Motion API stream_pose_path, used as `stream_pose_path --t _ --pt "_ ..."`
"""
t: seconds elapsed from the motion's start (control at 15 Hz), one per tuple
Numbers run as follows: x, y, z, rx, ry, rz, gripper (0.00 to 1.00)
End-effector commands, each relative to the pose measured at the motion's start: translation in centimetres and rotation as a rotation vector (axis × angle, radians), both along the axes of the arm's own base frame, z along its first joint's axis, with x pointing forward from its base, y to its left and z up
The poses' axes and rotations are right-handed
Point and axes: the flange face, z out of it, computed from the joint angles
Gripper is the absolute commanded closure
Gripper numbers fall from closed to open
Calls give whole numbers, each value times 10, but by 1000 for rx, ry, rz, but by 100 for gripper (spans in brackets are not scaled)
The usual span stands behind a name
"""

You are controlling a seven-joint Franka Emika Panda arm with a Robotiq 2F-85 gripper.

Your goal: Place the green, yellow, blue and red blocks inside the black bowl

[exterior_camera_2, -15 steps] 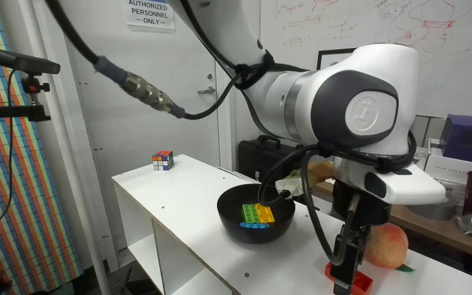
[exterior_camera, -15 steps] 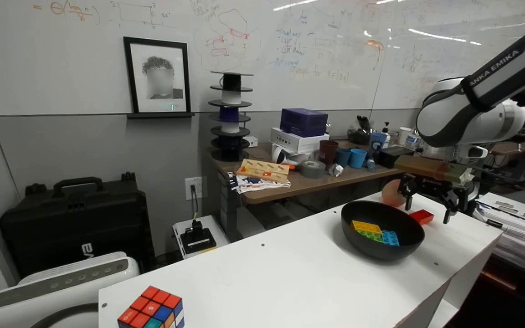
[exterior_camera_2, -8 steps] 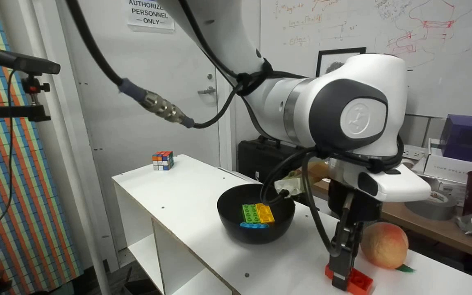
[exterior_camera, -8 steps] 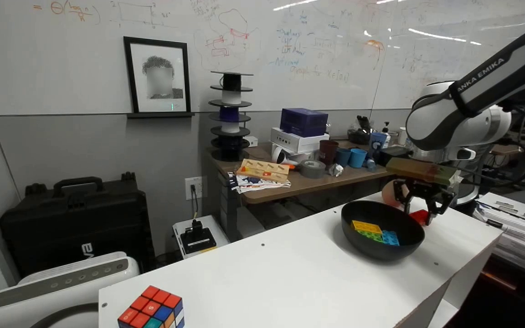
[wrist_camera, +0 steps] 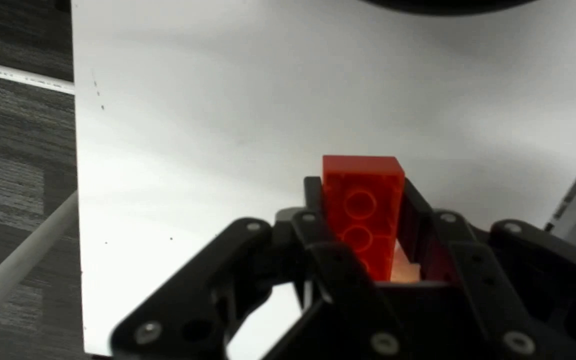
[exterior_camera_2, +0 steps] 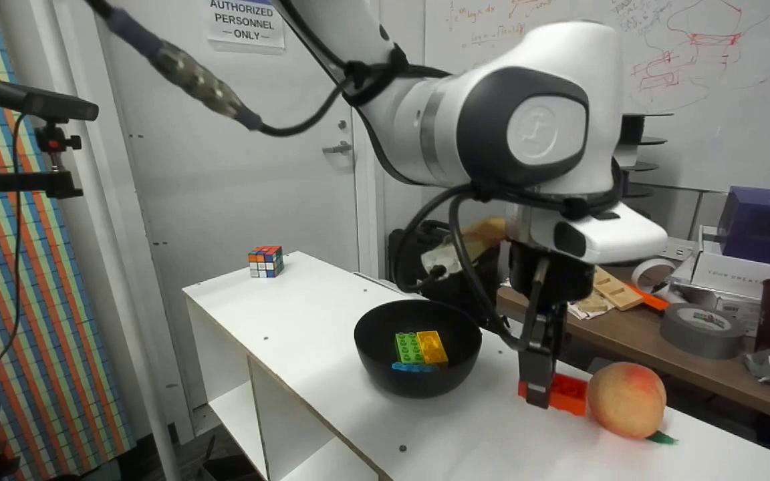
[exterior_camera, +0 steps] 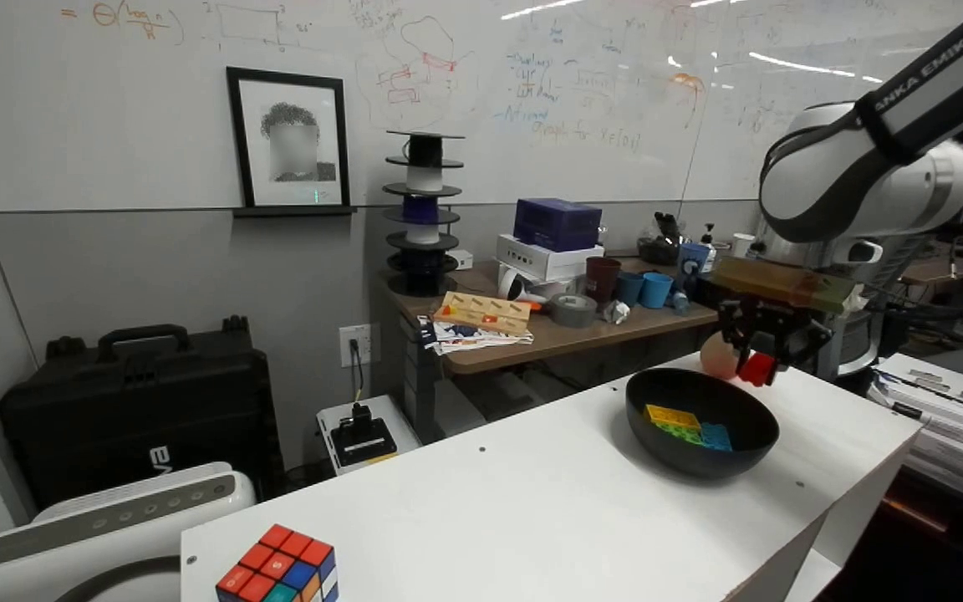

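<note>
The red block is clamped between the two fingers of my gripper, its hollow underside facing the wrist camera. In an exterior view the red block hangs above the white table top, between the bowl and a peach-like ball. The black bowl holds the green block, the yellow block and the blue block. All three also show inside the bowl in an exterior view. Only the bowl's edge enters at the top of the wrist view.
Close beside the held block is an orange peach-like ball with a green leaf. A puzzle cube sits at the far end of the table. Behind stands a brown desk with boxes, cups and tape.
My open gripper came down over the red block, shut on it and lifted it off the table. The bowl and its blocks have stayed in place.
</note>
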Motion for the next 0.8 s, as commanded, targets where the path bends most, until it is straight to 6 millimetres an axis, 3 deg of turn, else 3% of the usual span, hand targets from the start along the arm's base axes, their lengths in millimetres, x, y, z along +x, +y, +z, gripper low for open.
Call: stream_pose_path --t 0.0,0.27,0.53,0.6,0.73 --pt "-30 35 65 -3 -133 112 88" --pt "-72 62 111 29 -161 283 88" --pt "-130 78 136 59 -70 443 88" --pt "-95 122 107 54 -34 509 88" --pt "-97 143 101 27 -6 569 88"
